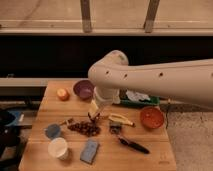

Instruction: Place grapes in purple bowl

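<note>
The grapes (85,128), a dark reddish-brown bunch, lie on the wooden table (150,155) left of centre. The purple bowl (83,89) stands at the back of the table, left of the arm. My gripper (93,114) hangs from the big white arm, high above and to the right of the grapes and in front of the bowl. The arm hides part of the table's back.
An orange fruit (62,94) lies left of the purple bowl. A yellow banana (121,119), an orange-red bowl (151,117) and a green tray (137,100) are to the right. A black tool (131,144), a blue sponge (90,150), a white cup (58,148) and a blue-grey lid (52,131) are in front.
</note>
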You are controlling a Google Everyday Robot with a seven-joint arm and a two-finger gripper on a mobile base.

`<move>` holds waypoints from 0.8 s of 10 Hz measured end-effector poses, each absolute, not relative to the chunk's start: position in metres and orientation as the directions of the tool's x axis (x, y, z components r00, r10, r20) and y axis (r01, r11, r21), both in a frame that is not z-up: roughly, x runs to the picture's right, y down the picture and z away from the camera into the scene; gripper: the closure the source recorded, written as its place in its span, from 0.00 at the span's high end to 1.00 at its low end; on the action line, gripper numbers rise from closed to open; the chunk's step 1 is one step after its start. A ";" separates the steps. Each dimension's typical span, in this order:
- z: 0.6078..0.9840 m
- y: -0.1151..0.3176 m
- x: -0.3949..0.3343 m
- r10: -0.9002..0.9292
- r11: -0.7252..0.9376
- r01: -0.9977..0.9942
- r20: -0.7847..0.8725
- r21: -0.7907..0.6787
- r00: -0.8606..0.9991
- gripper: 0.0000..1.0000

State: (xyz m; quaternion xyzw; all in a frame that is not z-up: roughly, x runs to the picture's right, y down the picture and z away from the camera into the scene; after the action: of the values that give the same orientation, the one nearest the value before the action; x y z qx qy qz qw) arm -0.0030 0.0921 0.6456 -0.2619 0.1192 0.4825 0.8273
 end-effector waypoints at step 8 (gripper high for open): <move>0.691 0.143 -0.052 0.659 0.422 -0.805 -0.468 -0.418 0.589 0.80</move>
State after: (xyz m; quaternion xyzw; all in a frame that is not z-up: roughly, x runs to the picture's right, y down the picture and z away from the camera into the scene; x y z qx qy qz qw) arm -0.0521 0.1426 0.6912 -0.3116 0.1166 0.4382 0.8350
